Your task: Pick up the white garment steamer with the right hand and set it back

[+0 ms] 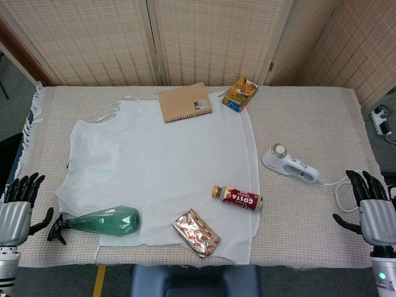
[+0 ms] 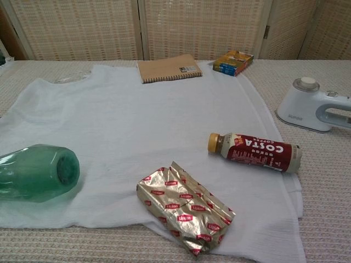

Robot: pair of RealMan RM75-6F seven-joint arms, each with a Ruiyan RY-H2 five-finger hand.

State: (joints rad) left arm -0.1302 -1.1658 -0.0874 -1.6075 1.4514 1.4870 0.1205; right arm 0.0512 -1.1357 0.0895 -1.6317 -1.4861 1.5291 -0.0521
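The right robot hand hovers at the near right edge of the surface, fingers spread apart and holding nothing. The left robot hand sits at the near left edge, its fingers likewise apart and empty.

The white handheld garment steamer lies on the woven beige surface, just right of the flat white T-shirt that serves as the landmark here. The steamer is well apart from the right robot hand, and its white cord loops toward that hand.

On the T-shirt's near right part lies a brown Costa coffee bottle on its side. Near the shirt's front hem rests a crinkled gold foil Lipton packet. A green transparent spray bottle lies across the shirt's near left corner. A tan spiral notebook overlaps the shirt's far edge, and a small yellow and blue carton sits just beyond the shirt's far right corner.
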